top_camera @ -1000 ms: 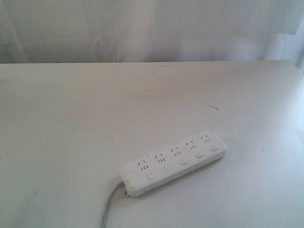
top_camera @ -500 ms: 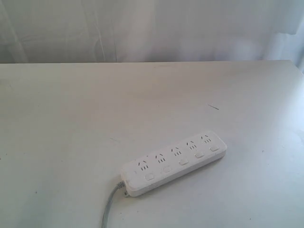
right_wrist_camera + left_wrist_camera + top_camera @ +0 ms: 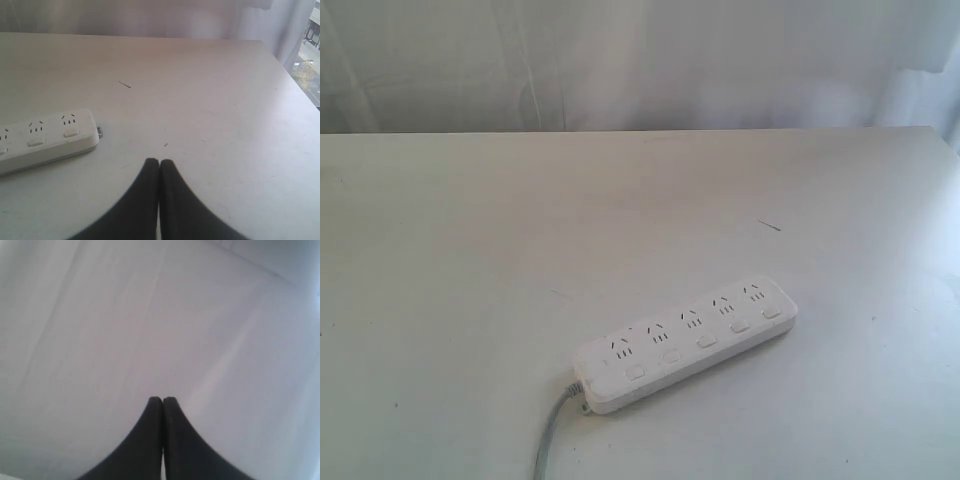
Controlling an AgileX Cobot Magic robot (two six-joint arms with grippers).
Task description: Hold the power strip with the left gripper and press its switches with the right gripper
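Note:
The white power strip [image 3: 685, 344] lies flat on the table, angled from near left to far right, its grey cord [image 3: 550, 440] running off the near edge. Its row of small white switches [image 3: 706, 341] sits below the outlets. One end of the power strip [image 3: 45, 139] also shows in the right wrist view, with three switches [image 3: 71, 133] visible, one of them cut off. My right gripper [image 3: 159, 161] is shut with nothing in it, hovering over bare table apart from that end. My left gripper [image 3: 163, 399] is shut and empty raised high, pointing up at the pale curtain. Neither arm appears in the exterior view.
The white table [image 3: 470, 250] runs back to a pale curtain [image 3: 640, 60]. A small dark mark [image 3: 770, 225] lies beyond the strip. The table's corner and edge [image 3: 280, 60] show in the right wrist view, with a window beyond.

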